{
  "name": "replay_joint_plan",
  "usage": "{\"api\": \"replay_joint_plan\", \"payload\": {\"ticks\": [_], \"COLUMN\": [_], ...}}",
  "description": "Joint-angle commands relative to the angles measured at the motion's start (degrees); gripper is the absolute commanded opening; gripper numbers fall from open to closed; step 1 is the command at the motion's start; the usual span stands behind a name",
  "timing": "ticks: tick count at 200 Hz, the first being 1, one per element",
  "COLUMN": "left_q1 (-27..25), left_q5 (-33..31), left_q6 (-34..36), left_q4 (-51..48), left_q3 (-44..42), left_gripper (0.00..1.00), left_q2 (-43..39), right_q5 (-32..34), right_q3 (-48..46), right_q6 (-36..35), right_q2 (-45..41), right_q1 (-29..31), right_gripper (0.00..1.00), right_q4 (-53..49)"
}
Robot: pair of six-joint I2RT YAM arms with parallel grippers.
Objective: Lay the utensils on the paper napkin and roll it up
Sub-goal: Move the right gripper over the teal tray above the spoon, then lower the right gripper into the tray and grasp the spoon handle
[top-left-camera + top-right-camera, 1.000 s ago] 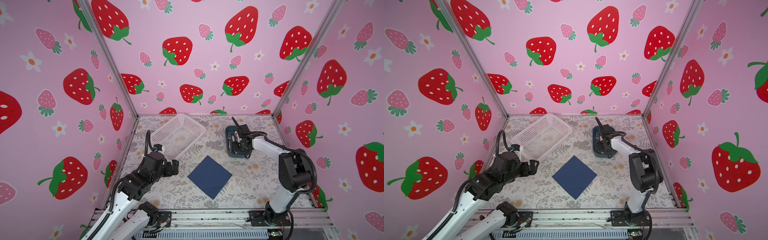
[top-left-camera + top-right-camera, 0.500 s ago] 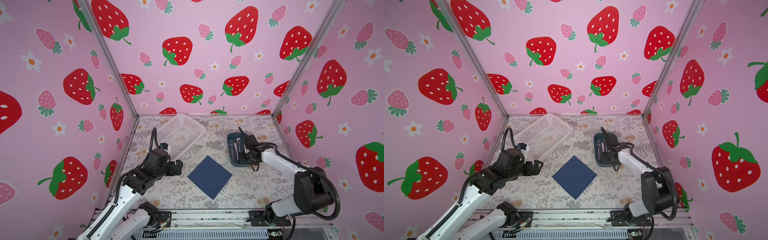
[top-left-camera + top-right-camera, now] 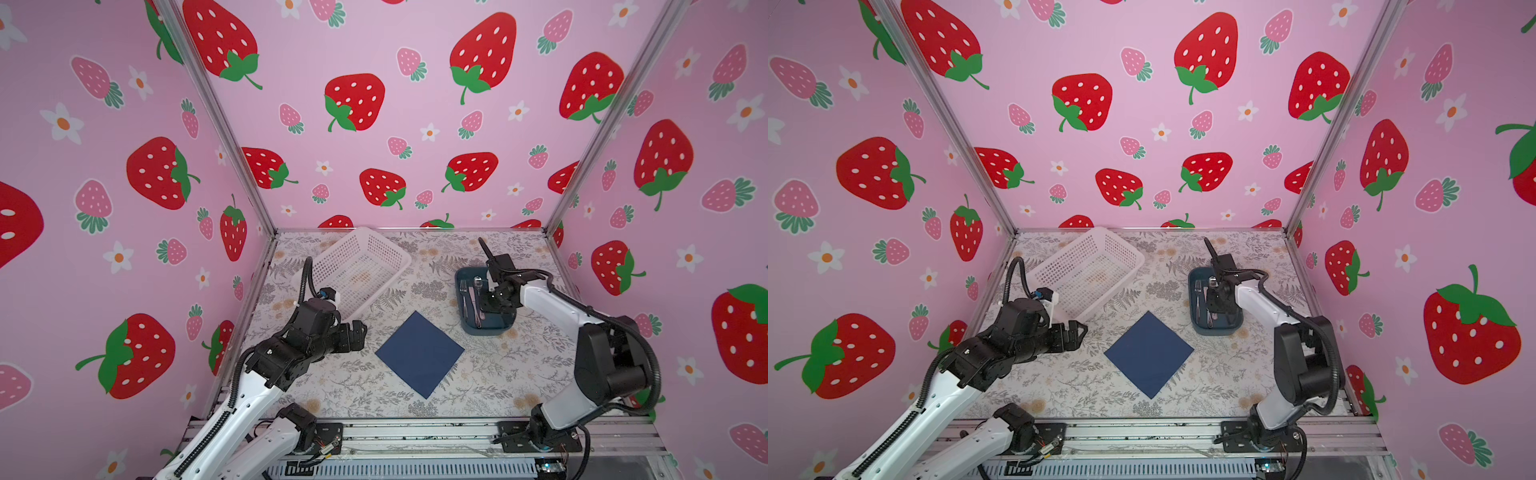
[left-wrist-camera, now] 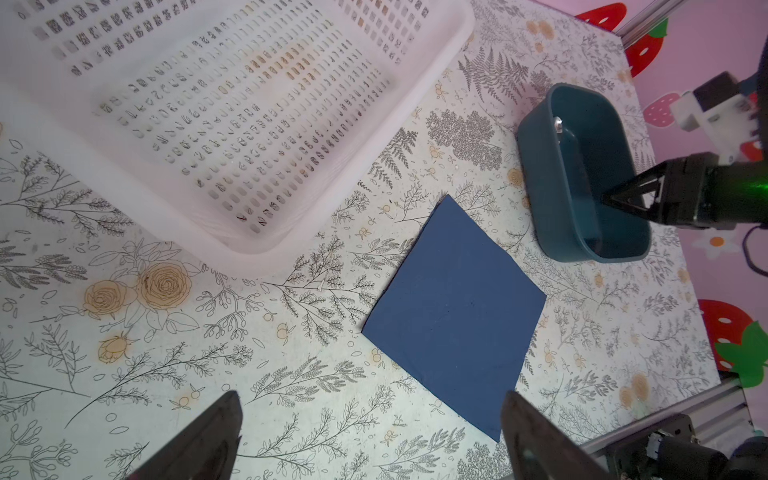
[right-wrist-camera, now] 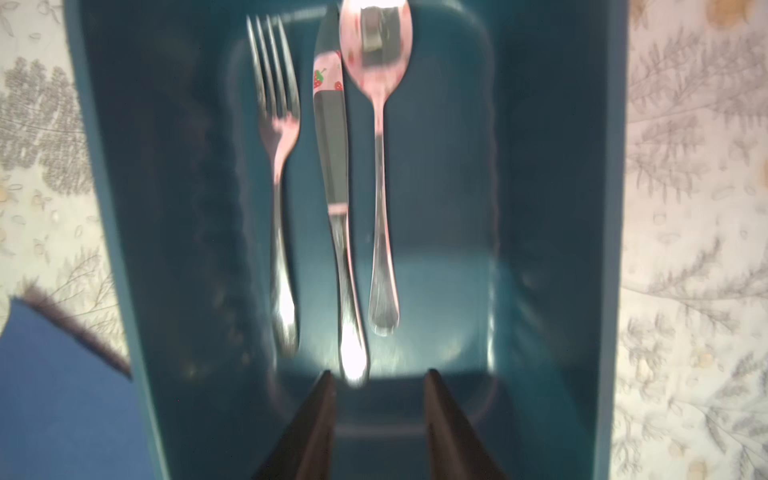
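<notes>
Fork [image 5: 276, 174], knife [image 5: 334, 174] and spoon [image 5: 380, 174] lie side by side in the teal tray [image 5: 124, 208], which sits at the right in both top views [image 3: 490, 328] [image 3: 1217, 330]. My right gripper [image 5: 379, 374] hangs inside the tray over the handle ends; its jaws stand narrowly open with nothing between them, the knife's handle tip just off one fingertip. The navy paper napkin [image 3: 419, 359] [image 3: 1148, 353] lies flat and bare mid-table. My left gripper [image 4: 370, 399] [image 3: 359, 332] hovers wide open just left of the napkin [image 4: 453, 316].
A white mesh basket [image 3: 390, 249] [image 4: 436, 83] stands tilted at the back left, close behind my left arm. Pink strawberry walls enclose the table on three sides. A metal rail [image 3: 415, 432] runs along the front edge.
The right arm has shifted over the tray and its jaws have drawn closer together. The left gripper has crept slightly toward the napkin, still open.
</notes>
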Motion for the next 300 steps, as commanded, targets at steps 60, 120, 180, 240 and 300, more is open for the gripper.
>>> {"api": "replay_joint_plan", "payload": {"ticks": [60,120,180,240,300], "left_q1": [0.01,0.06,0.06,-0.45,-8.46], "left_q5": [1.63,3.63,6.68,19.69,20.66], "left_q6": [-4.52,0.92,1.82,-0.38,0.35], "left_q4": [-5.25,-3.26,-0.8,8.17,8.19], "left_q3": [7.65,6.2,4.53,7.61,19.03], "left_gripper": [0.96,0.95,0.95,0.95,0.95], "left_q2": [7.78,10.76,10.93,18.32,31.98], "right_q5": [-3.84,-4.13,-2.39,0.16,-0.06], "right_q3": [20.08,26.05,27.53,25.82,21.8], "right_q6": [-6.31,-5.27,-5.7,-6.89,-6.9], "right_q2": [18.0,25.67,29.78,32.66,32.47], "right_q1": [-3.99,-3.99,-3.99,-1.93,-1.53], "right_gripper": [0.26,0.27,0.24,0.19,0.19], "right_q4": [-10.73,-10.26,-11.7,-14.3,-12.74]}}
